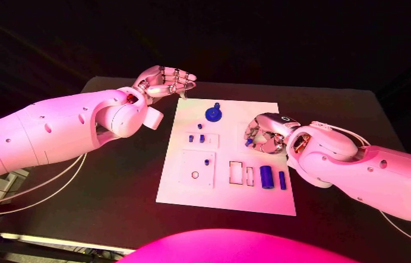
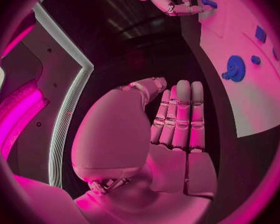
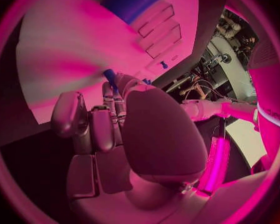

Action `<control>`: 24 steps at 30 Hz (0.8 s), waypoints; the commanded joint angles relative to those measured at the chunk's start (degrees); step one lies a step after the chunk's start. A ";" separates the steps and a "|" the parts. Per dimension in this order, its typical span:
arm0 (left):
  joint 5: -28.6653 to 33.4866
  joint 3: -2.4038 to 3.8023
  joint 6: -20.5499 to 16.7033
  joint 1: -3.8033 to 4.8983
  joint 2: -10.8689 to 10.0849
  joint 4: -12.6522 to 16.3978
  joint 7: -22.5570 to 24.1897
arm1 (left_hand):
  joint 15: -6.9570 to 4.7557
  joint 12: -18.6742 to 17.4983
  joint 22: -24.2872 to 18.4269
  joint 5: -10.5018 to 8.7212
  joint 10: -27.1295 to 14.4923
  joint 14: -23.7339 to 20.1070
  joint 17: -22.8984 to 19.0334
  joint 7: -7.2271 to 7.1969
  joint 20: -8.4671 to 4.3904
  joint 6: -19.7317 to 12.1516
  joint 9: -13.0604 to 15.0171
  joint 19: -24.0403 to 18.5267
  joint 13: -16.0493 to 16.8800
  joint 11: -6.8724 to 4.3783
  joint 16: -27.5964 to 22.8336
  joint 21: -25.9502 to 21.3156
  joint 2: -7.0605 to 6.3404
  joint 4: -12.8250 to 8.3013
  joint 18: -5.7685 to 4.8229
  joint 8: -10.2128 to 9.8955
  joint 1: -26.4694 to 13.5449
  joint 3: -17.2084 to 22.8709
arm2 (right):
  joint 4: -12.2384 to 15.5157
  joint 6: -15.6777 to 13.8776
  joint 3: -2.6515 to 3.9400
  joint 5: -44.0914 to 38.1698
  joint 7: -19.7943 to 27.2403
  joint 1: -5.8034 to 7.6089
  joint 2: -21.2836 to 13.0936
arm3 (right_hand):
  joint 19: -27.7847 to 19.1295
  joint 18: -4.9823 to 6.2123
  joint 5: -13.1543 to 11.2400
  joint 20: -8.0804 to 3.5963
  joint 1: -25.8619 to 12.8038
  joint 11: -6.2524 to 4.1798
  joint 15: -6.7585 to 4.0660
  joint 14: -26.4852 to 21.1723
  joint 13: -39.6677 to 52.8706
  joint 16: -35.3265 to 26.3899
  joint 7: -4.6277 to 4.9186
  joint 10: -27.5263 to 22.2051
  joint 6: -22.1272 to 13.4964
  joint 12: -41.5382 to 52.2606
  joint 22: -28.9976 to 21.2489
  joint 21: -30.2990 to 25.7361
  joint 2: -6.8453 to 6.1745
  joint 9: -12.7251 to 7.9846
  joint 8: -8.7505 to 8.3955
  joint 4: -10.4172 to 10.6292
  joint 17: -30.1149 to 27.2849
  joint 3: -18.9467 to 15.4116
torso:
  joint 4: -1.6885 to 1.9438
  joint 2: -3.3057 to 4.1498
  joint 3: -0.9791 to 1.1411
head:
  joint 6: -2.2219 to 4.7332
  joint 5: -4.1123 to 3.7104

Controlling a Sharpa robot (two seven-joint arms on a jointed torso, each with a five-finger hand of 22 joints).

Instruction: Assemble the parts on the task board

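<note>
Black tabletop [image 1: 111, 197] carries the white task board [image 1: 224, 206] at its middle, the landmark for everything else. On the board's far part stands a blue gear [image 1: 213, 115], with a small blue dot [image 1: 199, 126] just beside it toward the board's middle. Nearer the middle, two short blue pegs [image 1: 196, 138] stand in a raised white block. On the board's near part lie a blue cylinder [image 1: 267, 177] and a thinner blue bar [image 1: 283, 180] side by side, next to two rectangular slots [image 1: 236, 173]; a square plate with a small round hole [image 1: 196, 169] lies on the other side of those slots.

Over the board's right edge, about level with the pegs, the right hand [image 1: 267, 135] hangs with its fingers curled in. A small blue part [image 3: 110, 78] shows at its fingertips in the right wrist view, and it appears pinched there, well above the white surface.

Off the board's far left corner, over bare tabletop, the left hand [image 1: 165, 81] hovers with its fingers bent at the tips; the left wrist view shows the fingers [image 2: 179, 115] lying side by side with nothing in them.
</note>
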 commanded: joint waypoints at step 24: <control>-0.30 0.04 0.99 0.03 0.24 -0.18 0.24 | -0.05 0.29 -0.09 0.17 -0.34 -0.38 -0.05 0.03 0.19 -0.43 -0.09 -0.35 -0.08 0.09 -0.21 -0.38 0.02 0.04 0.71 -0.05 -0.33 -0.46 | 4.22 -8.20 0.58 -2.14 -1.70 0.20 -2.34 | 1.31 -1.13 -0.10 -1.49 -5.98 -2.38 -1.84 1.34 1.82 0.53 -1.22 7.69 2.15 -1.72 9.39 3.78 0.05 6.13 6.08 -6.84 0.39 12.83 | -0.03 -0.15 -0.07 | 0.12 -0.08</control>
